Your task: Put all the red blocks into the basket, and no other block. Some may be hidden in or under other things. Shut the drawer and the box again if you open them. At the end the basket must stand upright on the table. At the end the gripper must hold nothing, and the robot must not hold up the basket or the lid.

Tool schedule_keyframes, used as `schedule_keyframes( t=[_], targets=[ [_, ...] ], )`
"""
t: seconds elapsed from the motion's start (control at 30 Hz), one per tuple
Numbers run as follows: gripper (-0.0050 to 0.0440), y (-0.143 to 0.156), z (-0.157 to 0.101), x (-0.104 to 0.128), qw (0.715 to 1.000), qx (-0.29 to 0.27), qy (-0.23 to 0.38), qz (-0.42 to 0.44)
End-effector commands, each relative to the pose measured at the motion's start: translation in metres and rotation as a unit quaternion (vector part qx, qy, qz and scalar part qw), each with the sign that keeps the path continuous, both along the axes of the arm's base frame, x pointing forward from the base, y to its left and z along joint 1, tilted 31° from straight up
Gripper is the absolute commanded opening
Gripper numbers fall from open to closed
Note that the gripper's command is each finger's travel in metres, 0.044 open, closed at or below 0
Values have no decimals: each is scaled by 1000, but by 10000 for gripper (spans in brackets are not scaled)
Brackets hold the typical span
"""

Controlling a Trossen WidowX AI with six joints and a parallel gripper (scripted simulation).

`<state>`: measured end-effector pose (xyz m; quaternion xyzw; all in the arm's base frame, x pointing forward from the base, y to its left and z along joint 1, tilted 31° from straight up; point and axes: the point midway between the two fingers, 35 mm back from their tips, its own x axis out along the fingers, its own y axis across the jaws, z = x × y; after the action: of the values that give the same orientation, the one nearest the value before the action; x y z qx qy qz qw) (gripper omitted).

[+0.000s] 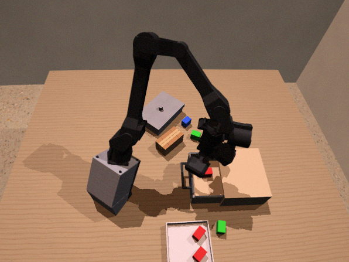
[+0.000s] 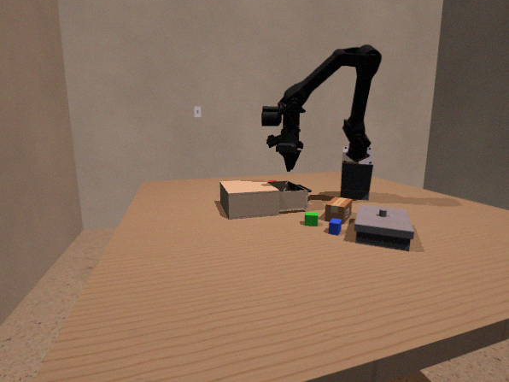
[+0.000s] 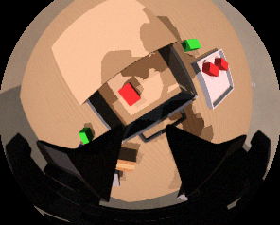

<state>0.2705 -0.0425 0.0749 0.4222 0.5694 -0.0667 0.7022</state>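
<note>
Drawer's open, red block inside

So the wood-grain table (image 1: 88, 99) (image 2: 256, 281) sits on speckled flooring, plain walls around, a little white switch plate (image 2: 197, 112) on one. Gripper's (image 2: 289, 167) (image 3: 145, 127) spread fairly wide, nothing in it, above the drawer (image 1: 206, 199) (image 2: 294, 200) (image 3: 161, 115). One red block (image 1: 208, 172) (image 3: 129, 94) is in there, two more in the white basket (image 1: 187, 223) (image 3: 221, 98).

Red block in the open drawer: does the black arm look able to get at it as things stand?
Probably yes: the gripper is open above the drawer, with nothing covering the block.
</note>
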Motion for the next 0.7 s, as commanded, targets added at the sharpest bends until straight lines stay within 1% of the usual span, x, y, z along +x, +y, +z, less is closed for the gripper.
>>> schedule_keyframes(
  t=[0.0,0.07,0.1,0.13,0.2,0.23,0.33,0.4,0.47,0.67],
  targets=[
    [232,-1,6,15,994,-39,-43,95],
    [232,-1,6,15,984,-62,-69,151],
    [232,0,10,24,978,-73,-82,179],
    [232,0,12,28,970,-84,-94,207],
    [232,0,12,28,952,-106,-119,262],
    [232,0,12,28,947,-111,-124,274],
    [232,0,12,28,947,-111,-124,274],
    [232,5,1,33,947,-111,-124,274],
    [232,5,1,33,947,-111,-124,274],
    [232,21,-33,47,947,-111,-124,274]
  ],
)
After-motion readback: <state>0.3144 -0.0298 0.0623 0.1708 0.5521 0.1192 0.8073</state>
